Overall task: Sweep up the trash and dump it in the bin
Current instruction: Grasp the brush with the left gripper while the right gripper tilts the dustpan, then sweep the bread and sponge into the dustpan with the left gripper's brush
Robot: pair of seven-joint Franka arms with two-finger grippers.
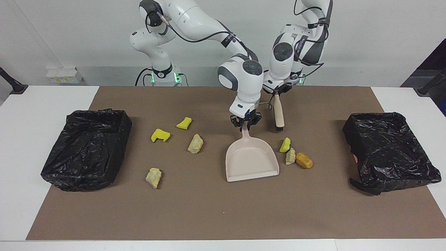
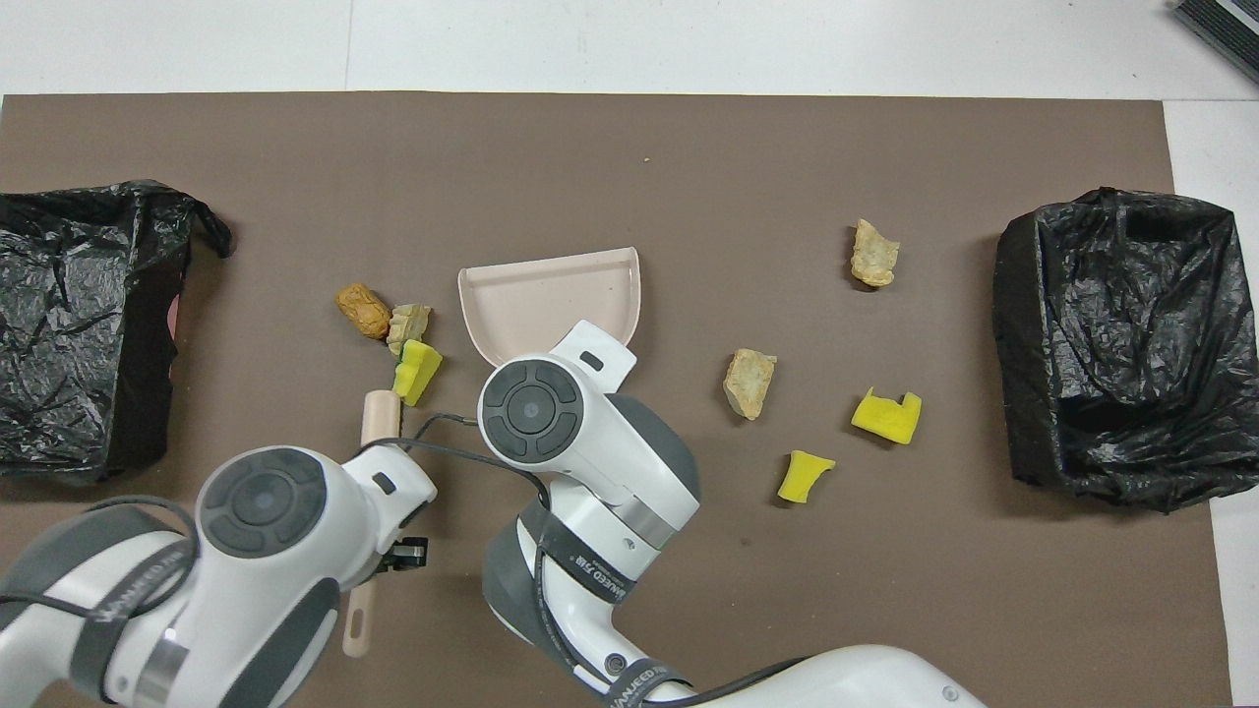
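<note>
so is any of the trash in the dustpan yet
No, the dustpan is bare inside, and the nearest scraps, a yellow sponge piece and a pale lump, lie on the mat beside it.

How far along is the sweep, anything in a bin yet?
Early. Nothing shows in the dustpan; all seven scraps lie on the mat, three beside it. The right hand grips its handle; the left hand holds the brush nearby. Sweeping and dumping into a bin remain.
</note>
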